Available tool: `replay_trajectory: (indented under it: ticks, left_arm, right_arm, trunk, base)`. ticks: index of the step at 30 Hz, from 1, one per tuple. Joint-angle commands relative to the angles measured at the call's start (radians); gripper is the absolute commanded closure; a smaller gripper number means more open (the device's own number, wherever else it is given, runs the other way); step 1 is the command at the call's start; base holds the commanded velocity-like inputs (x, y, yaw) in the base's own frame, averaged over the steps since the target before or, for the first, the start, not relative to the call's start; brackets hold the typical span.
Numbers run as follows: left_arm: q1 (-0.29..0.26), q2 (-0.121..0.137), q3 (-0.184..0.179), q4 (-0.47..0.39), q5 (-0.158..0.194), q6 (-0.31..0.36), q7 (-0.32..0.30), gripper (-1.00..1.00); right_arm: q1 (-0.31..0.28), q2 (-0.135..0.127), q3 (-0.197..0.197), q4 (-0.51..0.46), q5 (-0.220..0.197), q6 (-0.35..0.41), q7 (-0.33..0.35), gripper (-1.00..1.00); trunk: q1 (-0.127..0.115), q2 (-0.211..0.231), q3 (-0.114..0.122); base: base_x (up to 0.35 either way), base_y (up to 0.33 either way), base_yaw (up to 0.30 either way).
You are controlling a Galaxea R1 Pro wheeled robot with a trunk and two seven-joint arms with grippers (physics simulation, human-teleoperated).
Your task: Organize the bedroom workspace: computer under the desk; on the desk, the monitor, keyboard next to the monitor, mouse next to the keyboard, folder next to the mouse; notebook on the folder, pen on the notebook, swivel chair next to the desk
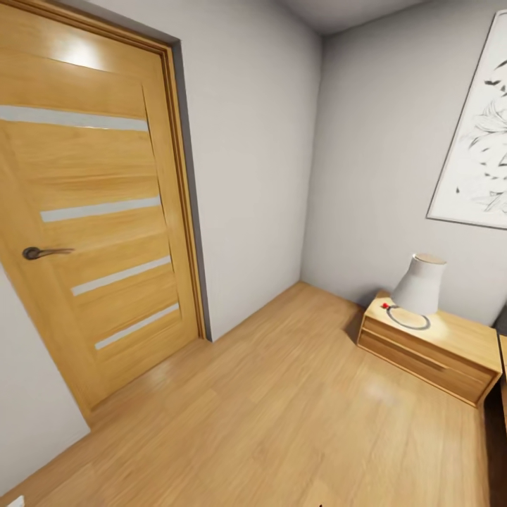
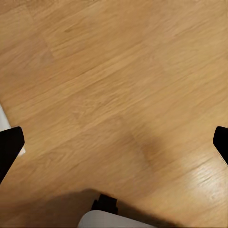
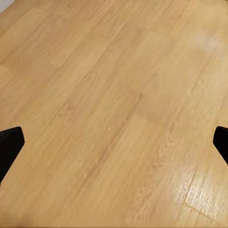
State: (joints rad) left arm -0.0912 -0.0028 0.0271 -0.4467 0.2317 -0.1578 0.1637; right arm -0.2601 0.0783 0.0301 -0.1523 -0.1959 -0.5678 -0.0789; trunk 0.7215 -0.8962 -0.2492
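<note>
A light wooden door with frosted strips (image 1: 91,211) fills the head view's left; a white-shaded lamp (image 1: 420,285) stands on a low wooden bedside cabinet (image 1: 436,348) at right. Over the wood-plank floor (image 2: 118,85), the left gripper (image 2: 114,147) and right gripper (image 3: 114,147) hang with fingers spread wide, holding nothing. The pictures do not tell where the desk stands.

bright, even | glare on door (image 1: 84,53) | soft render blur
</note>
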Motion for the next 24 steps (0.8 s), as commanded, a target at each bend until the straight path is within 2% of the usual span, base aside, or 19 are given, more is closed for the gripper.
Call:
replay_trajectory:
  ticks: [1,13,24]
  left_arm:
    - [-0.001,0.000,0.000,0.000,0.006,-0.003,0.000,-1.00]
    - [0.000,0.000,0.003,0.000,0.007,-0.003,0.000,-1.00]
    - [-0.001,0.001,0.005,0.000,0.008,-0.003,0.001,-1.00]
  right_arm:
    - [-0.001,0.000,0.004,0.000,-0.004,-0.003,-0.004,-1.00]
    - [-0.001,0.003,0.005,0.000,-0.001,-0.006,-0.003,-1.00]
    - [-0.001,0.005,0.008,0.035,0.004,-0.082,-0.005,-1.00]
  trunk:
    - [0.001,-0.001,-0.003]
    - [0.001,-0.001,-0.020]
    - [0.001,-0.001,-0.034]
  base:
    - [0.329,0.000,0.059]
    - [0.329,0.000,0.129]
    - [0.233,-0.127,0.168]
